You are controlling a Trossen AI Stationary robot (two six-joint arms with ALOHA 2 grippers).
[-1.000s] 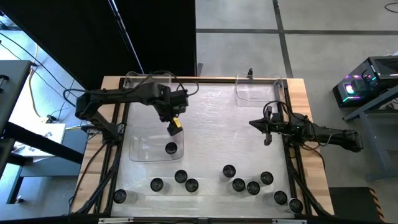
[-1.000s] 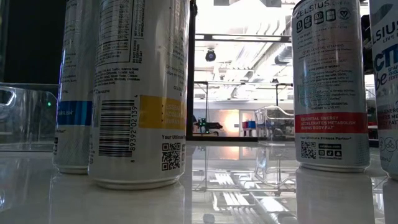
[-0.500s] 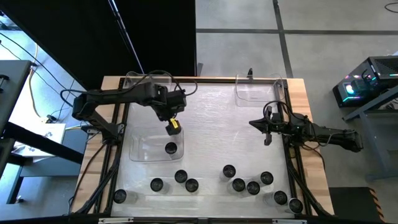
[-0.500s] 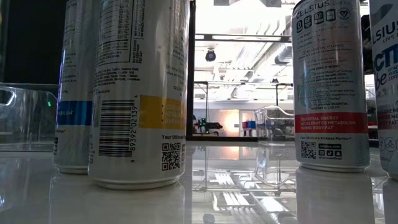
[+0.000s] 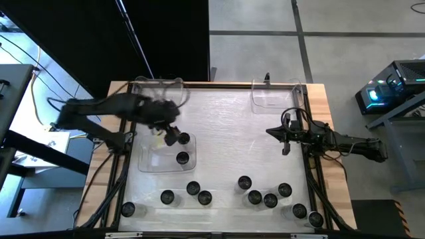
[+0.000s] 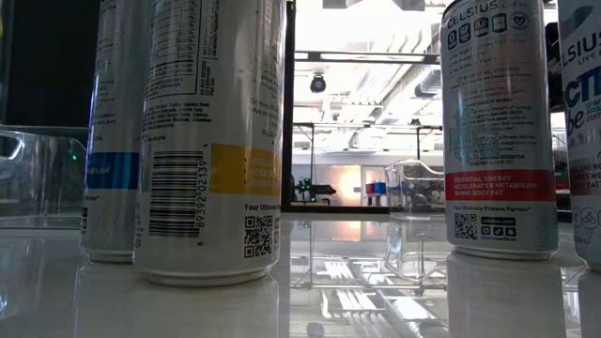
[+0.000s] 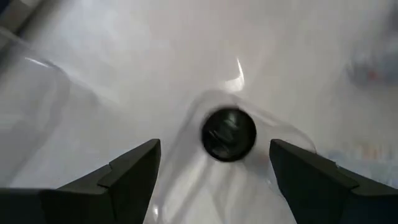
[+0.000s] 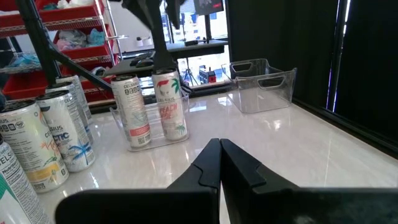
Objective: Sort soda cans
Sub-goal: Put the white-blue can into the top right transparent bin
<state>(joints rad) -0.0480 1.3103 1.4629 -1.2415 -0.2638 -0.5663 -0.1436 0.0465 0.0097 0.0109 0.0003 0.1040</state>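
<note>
Across the table [image 5: 226, 133], my spread, empty left gripper [image 5: 169, 136] hovers over two trayed soda cans [image 5: 182, 158], so next I'd fetch one at six o'clock.

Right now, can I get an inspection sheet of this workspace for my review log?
Surface: pale table, wood-edged.
Job's things: two soda cans inside the near-left clear tray; ten more stand loose along the front.
Clutter: two empty clear trays at the back corners.
Grippers: left gripper open above a tray can; right gripper shut, idle at the right edge.
Cables: bundles run down both table sides.
Surroundings: red shelving, lit electronics.
</note>
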